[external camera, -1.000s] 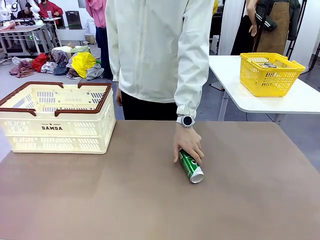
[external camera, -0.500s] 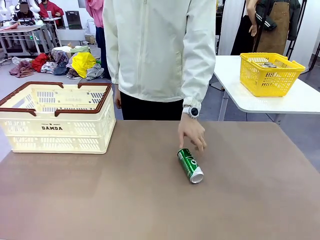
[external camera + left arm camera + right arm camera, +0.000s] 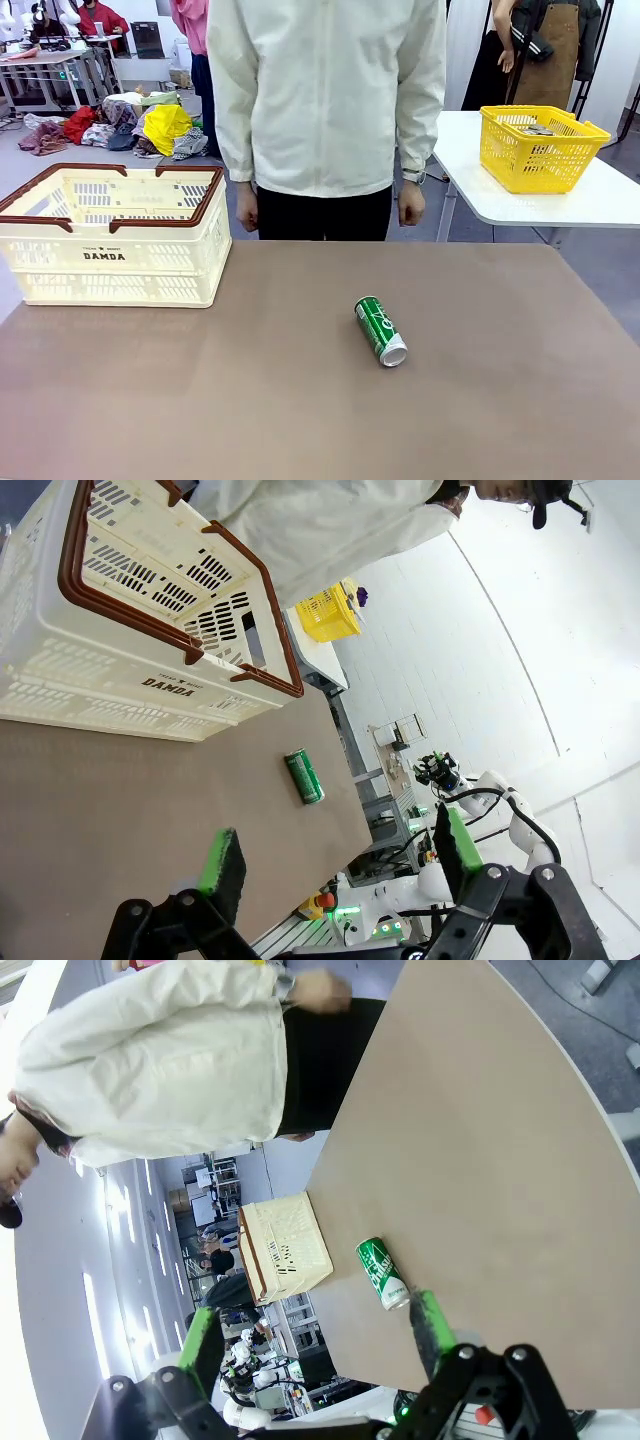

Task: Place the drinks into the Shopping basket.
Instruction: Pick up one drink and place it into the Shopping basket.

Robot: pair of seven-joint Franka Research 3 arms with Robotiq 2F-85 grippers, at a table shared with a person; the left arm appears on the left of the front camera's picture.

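– Where's the drink?
– A slim green metal can with a silver top (image 3: 380, 330) lies on its side on the brown table (image 3: 300, 420), just right of centre, nothing touching it.
– And the basket?
– The cream-white slotted plastic basket with brown rim (image 3: 105, 257) stands at the far left, well apart from the can.
– The fingers?
– Left gripper (image 3: 340, 858) and right gripper (image 3: 315, 1338) are both spread wide, holding nothing.

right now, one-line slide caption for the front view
Green drink can lying on its side on the table, apart from the cream Shopping basket; a person stands at the far edge.
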